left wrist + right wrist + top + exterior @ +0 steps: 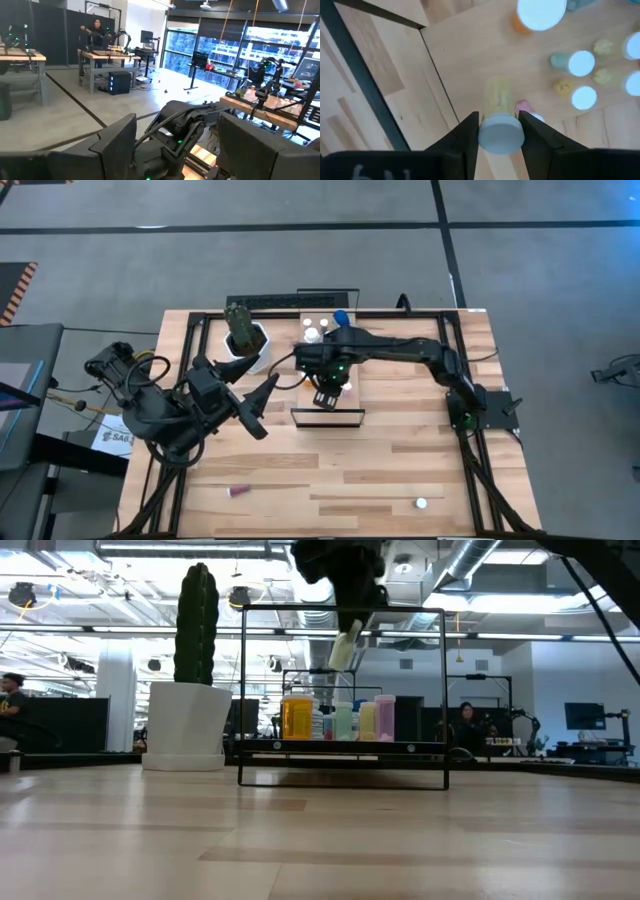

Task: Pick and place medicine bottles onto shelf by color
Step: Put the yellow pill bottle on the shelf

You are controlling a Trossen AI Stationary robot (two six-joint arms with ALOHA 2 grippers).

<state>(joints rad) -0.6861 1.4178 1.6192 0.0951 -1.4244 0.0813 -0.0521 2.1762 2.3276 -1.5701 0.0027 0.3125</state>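
Observation:
The shelf (352,402) stands at the middle of the table's far half, a light board in a dark frame (345,747). Several medicine bottles (335,720), orange, green, yellow and pink, stand grouped on its board. My right gripper (500,125) hangs over the shelf (328,395), shut on a pale yellow, white-capped bottle (345,648). My left gripper (255,405) waits open to the shelf's left, held level with nothing between its fingers (185,150). My right gripper pinches the bottle's white cap (501,134) between its two fingers, one on each side. The fingers come from above and point down. The pale yellow body (497,97) hangs below them, slightly tilted and clear of the shelf board.
A white pot with a green cactus (245,340) stands left of the shelf. A reddish bottle (238,491) lies near the table's near left, and a white-capped one (421,503) stands near the near right. The dark shelf frame (243,690) rises around the board.

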